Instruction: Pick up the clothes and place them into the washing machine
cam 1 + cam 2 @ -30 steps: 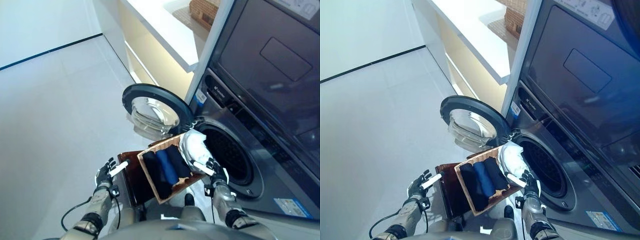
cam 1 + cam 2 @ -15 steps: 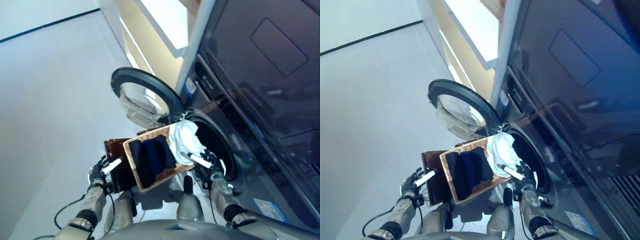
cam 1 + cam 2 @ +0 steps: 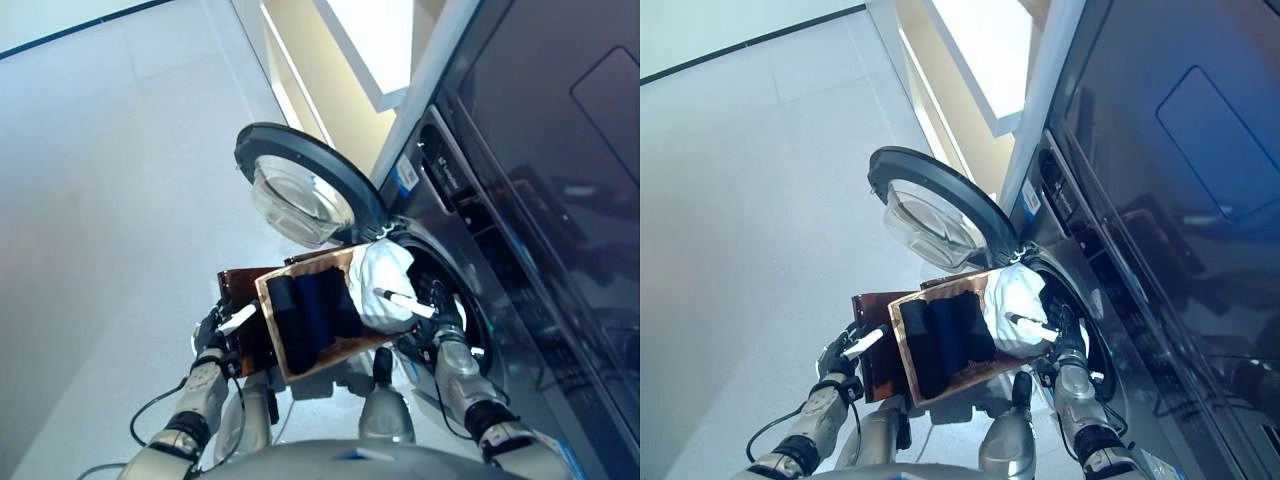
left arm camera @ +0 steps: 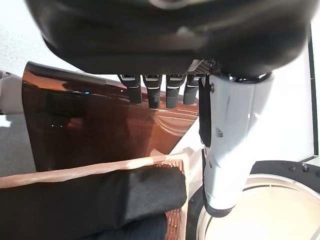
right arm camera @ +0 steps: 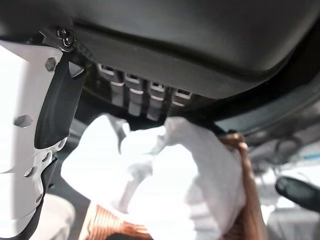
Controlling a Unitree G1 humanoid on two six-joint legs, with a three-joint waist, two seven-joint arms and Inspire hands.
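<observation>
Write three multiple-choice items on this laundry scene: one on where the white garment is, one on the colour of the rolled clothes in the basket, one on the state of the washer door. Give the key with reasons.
1. Where is the white garment?
A. At the basket's end nearest the drum opening, by the right hand
B. On the floor beside the left hand
C. Draped over the open door

2. What colours are the rolled clothes in the wicker basket?
A. Red and yellow
B. Black and dark blue
C. All white

3. How is the washing machine door?
A. Shut
B. Swung open
C. Removed

Key: 1 A, the white bundle lies at the basket end by the drum, with the right hand beside it. 2 B, dark rolls fill the basket. 3 B, the round door stands open, clear of the drum.
</observation>
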